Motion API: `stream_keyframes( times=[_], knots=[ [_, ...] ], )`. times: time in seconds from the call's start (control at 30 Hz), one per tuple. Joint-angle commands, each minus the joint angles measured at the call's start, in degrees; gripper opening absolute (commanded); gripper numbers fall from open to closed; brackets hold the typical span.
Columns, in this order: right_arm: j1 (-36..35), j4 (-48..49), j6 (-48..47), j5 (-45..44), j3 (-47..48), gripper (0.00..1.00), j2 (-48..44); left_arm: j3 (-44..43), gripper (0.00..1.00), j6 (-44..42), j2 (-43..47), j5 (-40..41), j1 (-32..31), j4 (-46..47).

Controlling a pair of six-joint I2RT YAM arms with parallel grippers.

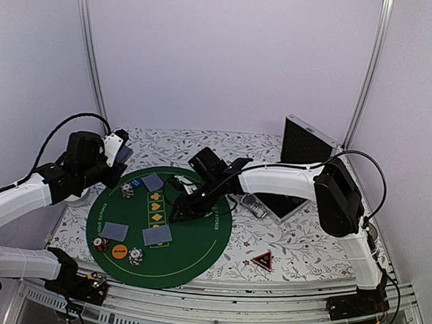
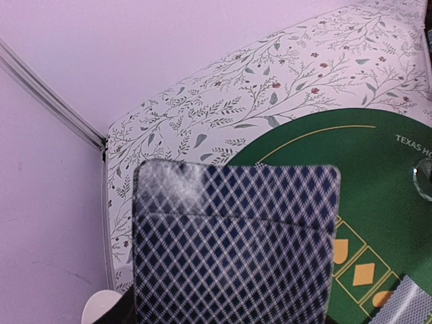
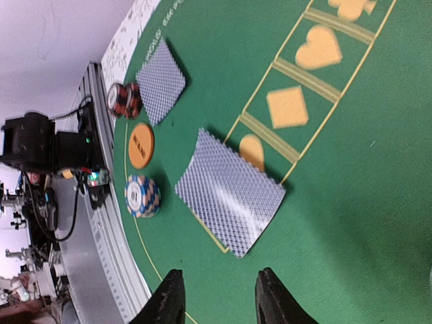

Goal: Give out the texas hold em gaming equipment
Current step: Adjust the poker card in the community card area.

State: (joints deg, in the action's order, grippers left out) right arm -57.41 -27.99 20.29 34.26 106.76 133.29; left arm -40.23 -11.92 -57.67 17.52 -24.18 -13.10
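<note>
A stack of grey-blue-backed playing cards (image 2: pixel 236 243) fills the left wrist view. My left gripper (image 1: pixel 117 151) is shut on it above the mat's far left rim, and the cards hide its fingers. My right gripper (image 3: pixel 219 300) hangs open and empty over the green mat (image 1: pixel 196 252), just short of a face-down card (image 3: pixel 229 192). Past that card lie a blue-white chip stack (image 3: pixel 143 196), an orange disc (image 3: pixel 140 144), a red-black chip stack (image 3: pixel 125 100) and another card (image 3: pixel 160 88). A third card (image 1: pixel 153 182) and chips (image 1: pixel 128 190) lie at the mat's far side. The red-black triangle token (image 1: pixel 262 259) rests right of the mat.
A black open case (image 1: pixel 303 149) stands at the back right on the floral tablecloth (image 1: pixel 306 241). A clear disc (image 2: pixel 425 179) sits on the mat's right part. The metal rail (image 3: pixel 101 270) runs along the table's near edge, close to the chip stacks.
</note>
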Motion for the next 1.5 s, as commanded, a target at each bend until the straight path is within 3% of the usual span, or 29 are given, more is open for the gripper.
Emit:
stream_keyframes(
  times=[0.0,0.13,0.3,0.47,1.0,1.27,1.47],
  knots=[
    [1.8,-2.6,-5.5,1.2,10.0,0.41,7.7,-0.6,0.50,0.3,-0.1,-0.4,0.8,1.6],
    [2.3,-6.0,-4.3,0.5,18.3,0.49,13.7,-0.5,0.50,0.1,0.1,-0.2,0.8,1.6],
    [2.6,-6.3,2.6,-0.8,17.7,0.54,14.2,-0.6,0.50,0.2,0.2,-0.7,0.8,1.6],
    [1.0,-8.9,3.3,0.5,17.2,0.53,15.4,-0.7,0.50,0.3,0.2,-0.8,0.8,1.5],
    [-3.4,-7.9,5.6,1.3,15.9,0.48,16.7,-0.6,0.50,0.4,0.7,-1.5,0.8,1.5],
    [-3.8,0.5,9.2,6.5,7.6,0.36,11.8,-0.6,0.50,0.3,1.0,-1.7,0.8,1.5],
    [-2.9,0.5,7.3,4.4,6.1,0.36,7.5,-0.6,0.50,0.3,1.0,-1.9,0.8,1.5]
  ],
)
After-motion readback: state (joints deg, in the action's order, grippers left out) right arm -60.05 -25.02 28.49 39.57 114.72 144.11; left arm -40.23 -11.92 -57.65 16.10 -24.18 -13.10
